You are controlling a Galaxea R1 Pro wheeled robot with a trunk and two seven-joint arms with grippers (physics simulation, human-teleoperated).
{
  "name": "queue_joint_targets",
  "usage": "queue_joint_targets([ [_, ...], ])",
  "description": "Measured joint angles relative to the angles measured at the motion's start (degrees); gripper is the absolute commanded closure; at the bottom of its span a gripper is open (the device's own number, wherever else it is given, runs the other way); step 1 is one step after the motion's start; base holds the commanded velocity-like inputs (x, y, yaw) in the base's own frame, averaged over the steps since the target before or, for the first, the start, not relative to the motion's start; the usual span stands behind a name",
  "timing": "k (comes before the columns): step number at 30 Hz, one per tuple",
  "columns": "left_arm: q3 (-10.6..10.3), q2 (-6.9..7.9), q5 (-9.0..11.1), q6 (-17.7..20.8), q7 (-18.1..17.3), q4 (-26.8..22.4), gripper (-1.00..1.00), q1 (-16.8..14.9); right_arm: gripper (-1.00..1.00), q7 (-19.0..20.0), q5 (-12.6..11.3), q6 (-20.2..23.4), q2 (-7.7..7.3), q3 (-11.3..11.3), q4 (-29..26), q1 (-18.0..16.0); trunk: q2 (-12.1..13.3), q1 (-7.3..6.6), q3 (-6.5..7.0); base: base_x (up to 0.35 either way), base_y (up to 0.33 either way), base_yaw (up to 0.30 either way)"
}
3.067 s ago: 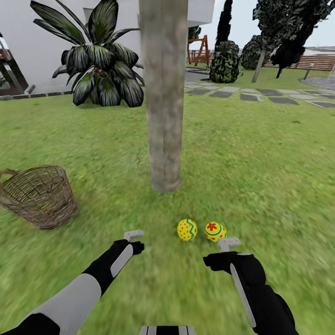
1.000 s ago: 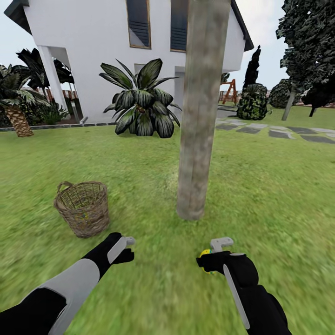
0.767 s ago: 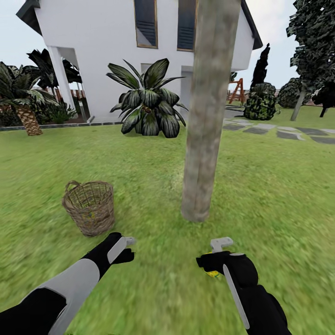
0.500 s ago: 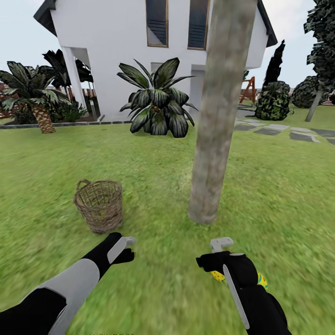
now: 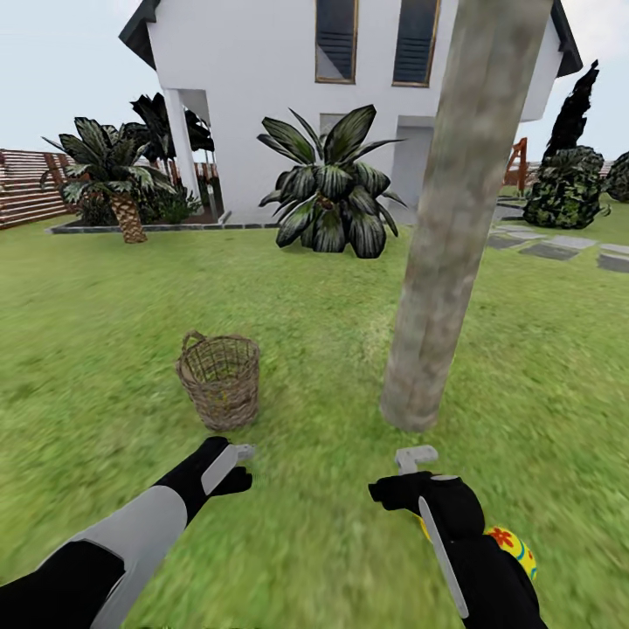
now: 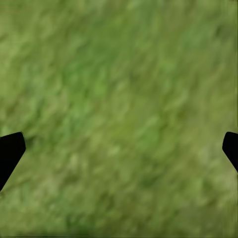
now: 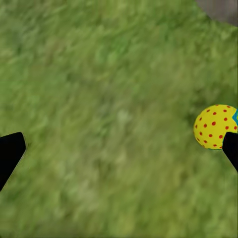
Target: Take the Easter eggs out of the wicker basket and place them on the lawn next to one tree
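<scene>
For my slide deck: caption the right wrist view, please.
Open right end effector over the lawn, a yellow Easter egg lying beside one fingertip.

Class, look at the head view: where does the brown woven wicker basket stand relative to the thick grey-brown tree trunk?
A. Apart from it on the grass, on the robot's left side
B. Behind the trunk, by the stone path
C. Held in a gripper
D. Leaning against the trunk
A: the brown woven wicker basket stands alone on the grass, clear of the thick grey-brown tree trunk, which rises further right.
</scene>
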Motion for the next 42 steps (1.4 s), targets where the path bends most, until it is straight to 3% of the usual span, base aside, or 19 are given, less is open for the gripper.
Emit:
queue_joint_targets([
  [42, 0.0, 0.08, 0.09, 0.0, -0.28, -0.12, -1.0, 0.0, -1.0, 0.0, 0.18, 0.0, -0.01, 0.0, 0.09, 0.0, 16.85, -9.23, 5.74, 0.0, 0.0, 0.249],
])
